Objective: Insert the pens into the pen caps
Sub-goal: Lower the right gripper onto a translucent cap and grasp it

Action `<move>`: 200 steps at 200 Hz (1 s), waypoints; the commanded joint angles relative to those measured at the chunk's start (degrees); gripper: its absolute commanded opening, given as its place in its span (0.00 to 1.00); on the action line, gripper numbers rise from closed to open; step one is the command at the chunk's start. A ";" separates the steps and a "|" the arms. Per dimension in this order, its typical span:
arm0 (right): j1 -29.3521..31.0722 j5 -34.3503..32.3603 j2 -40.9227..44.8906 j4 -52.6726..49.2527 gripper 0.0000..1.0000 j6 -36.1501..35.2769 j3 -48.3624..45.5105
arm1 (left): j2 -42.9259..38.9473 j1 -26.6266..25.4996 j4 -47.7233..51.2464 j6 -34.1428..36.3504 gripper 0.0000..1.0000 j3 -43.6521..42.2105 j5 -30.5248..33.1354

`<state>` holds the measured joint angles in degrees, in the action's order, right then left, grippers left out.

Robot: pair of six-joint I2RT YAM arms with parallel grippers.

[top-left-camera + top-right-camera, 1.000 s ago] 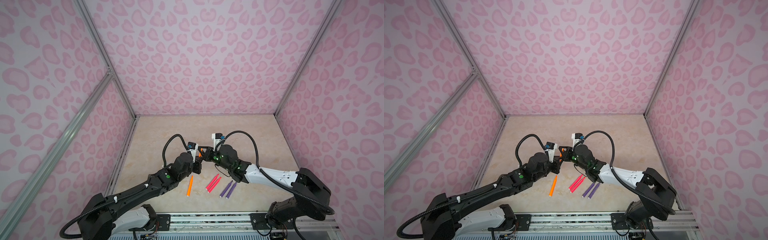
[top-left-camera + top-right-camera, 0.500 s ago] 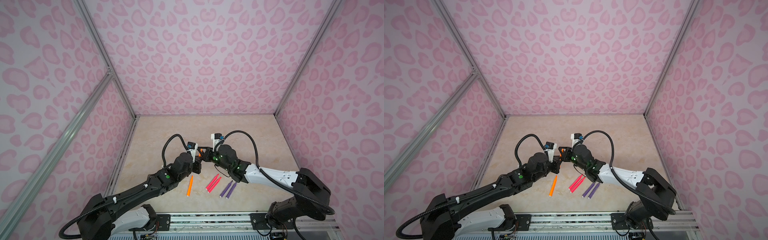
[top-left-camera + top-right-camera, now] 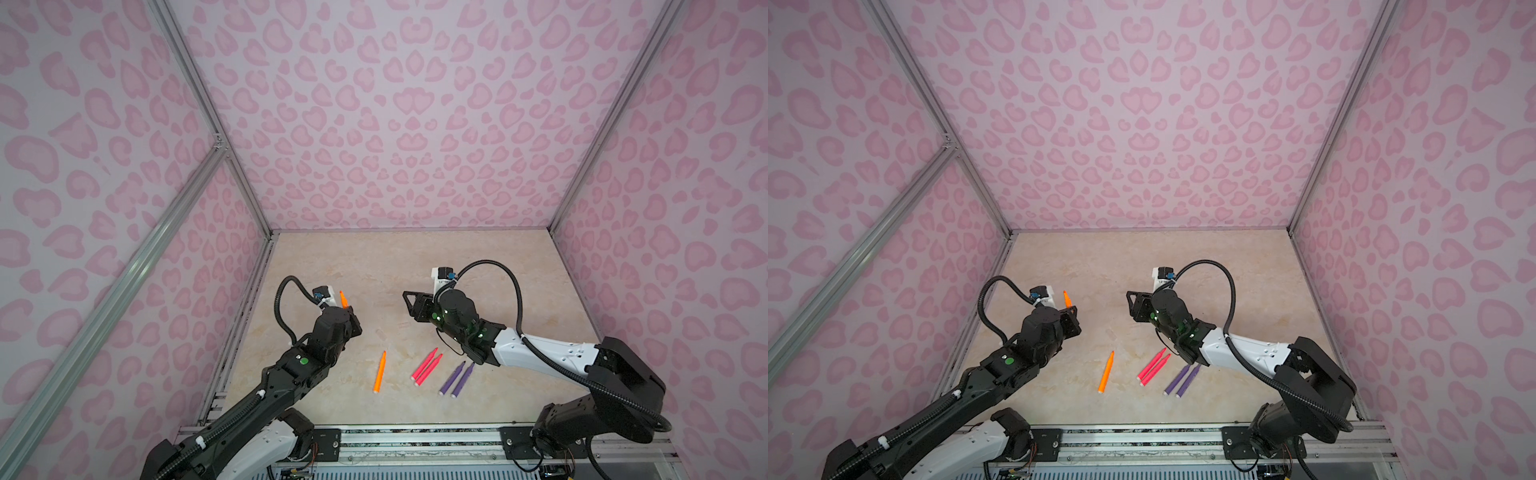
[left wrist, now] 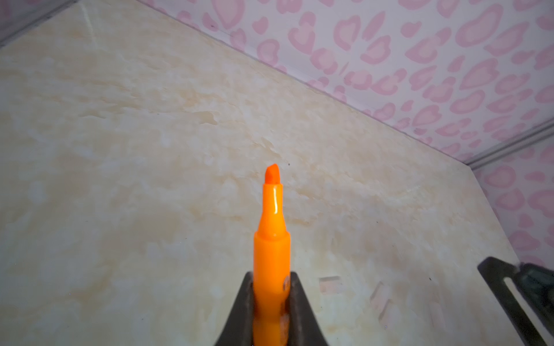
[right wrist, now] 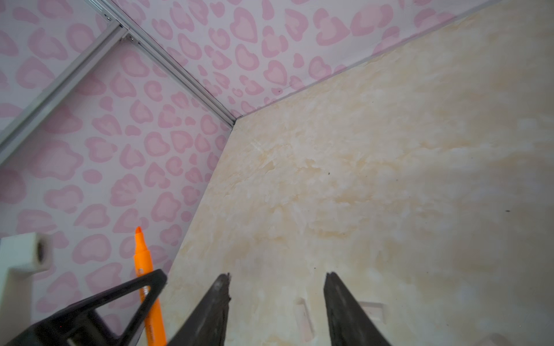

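Capping step: left claw [image 4: 271,275] grips orange pen [image 4: 272,227] aloft, tip bare; right claw [image 5: 277,278] stands wide and empty near pen caps [image 4: 329,284] lying on the worktop [image 4: 150,149], so I judge it must pick one up.

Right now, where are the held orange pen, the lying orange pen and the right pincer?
Held orange pen [image 4: 271,239]: left wrist view, on its barrel.
Lying orange pen [image 3: 380,372]: a top view, mid-barrel.
Right pincer [image 5: 277,274]: right wrist view, midway between its fingertips.
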<state>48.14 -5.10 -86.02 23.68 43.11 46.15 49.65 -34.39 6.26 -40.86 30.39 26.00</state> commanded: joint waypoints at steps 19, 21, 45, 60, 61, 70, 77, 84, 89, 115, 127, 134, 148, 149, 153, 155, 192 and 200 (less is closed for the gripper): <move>-2.30 3.60 -8.91 -14.84 0.55 -15.47 9.84 | -2.44 0.38 5.77 -0.05 0.04 0.17 9.46; -2.23 3.87 -9.54 -15.82 0.55 -15.92 10.43 | -2.51 0.40 5.45 0.16 0.04 0.19 8.90; -1.12 7.71 -17.27 -25.77 0.54 -20.89 19.99 | -3.59 0.36 2.98 1.66 0.04 -0.06 4.49; 0.50 7.06 -20.49 -29.31 0.56 -23.69 23.24 | -4.03 0.38 3.27 1.59 0.04 -0.48 5.46; 0.50 7.06 -20.49 -29.31 0.56 -23.69 23.24 | -4.03 0.38 3.25 1.58 0.04 -0.54 5.55; 1.75 6.19 -22.30 -31.88 0.57 -25.29 25.31 | -4.27 0.38 3.23 1.43 0.04 -0.86 6.11; 2.36 6.11 -23.45 -33.43 0.57 -25.97 26.53 | -4.38 0.38 3.00 1.46 0.04 -1.07 6.08; 2.97 6.18 -24.77 -35.22 0.57 -26.32 28.12 | -4.47 0.38 2.98 1.40 0.04 -1.10 5.93; 3.21 6.70 -25.93 -36.56 0.57 -26.33 29.38 | -4.62 0.38 2.85 1.41 0.04 -1.05 5.74; 4.43 8.77 -30.36 -40.64 0.56 -27.59 33.99 | -4.56 0.38 2.68 1.45 0.04 -1.05 5.46; 5.26 8.06 -32.08 -42.45 0.56 -28.06 36.07 | -4.54 0.38 2.88 1.24 0.04 -1.13 5.55; 5.75 7.63 -33.34 -43.98 0.54 -28.34 37.91 | -4.44 0.38 2.77 1.22 0.04 -1.16 5.47; 6.60 6.43 -35.76 -46.69 0.51 -28.66 41.49 | -4.21 0.38 2.94 1.14 0.04 -0.99 5.47; 6.61 6.29 -35.95 -46.88 0.51 -28.68 41.70 | -4.12 0.38 2.91 1.14 0.04 -0.97 5.47; 6.76 5.78 -36.62 -47.57 0.50 -28.81 42.43 | -4.06 0.38 2.96 1.11 0.04 -0.87 5.47; 6.85 5.58 -36.97 -47.98 0.50 -28.84 42.90 | -3.97 0.38 2.96 1.13 0.04 -0.86 5.51; 8.01 3.25 -41.13 -52.95 0.47 -29.25 48.12 | -3.98 0.38 3.28 0.89 0.04 -0.83 5.79; 8.26 2.91 -41.41 -53.33 0.47 -29.24 48.45 | -4.05 0.38 3.37 0.88 0.04 -0.78 5.82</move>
<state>55.79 0.21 -125.93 -24.67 14.79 93.08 45.65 -34.02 10.31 -39.75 29.45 31.24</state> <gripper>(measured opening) 0.467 0.169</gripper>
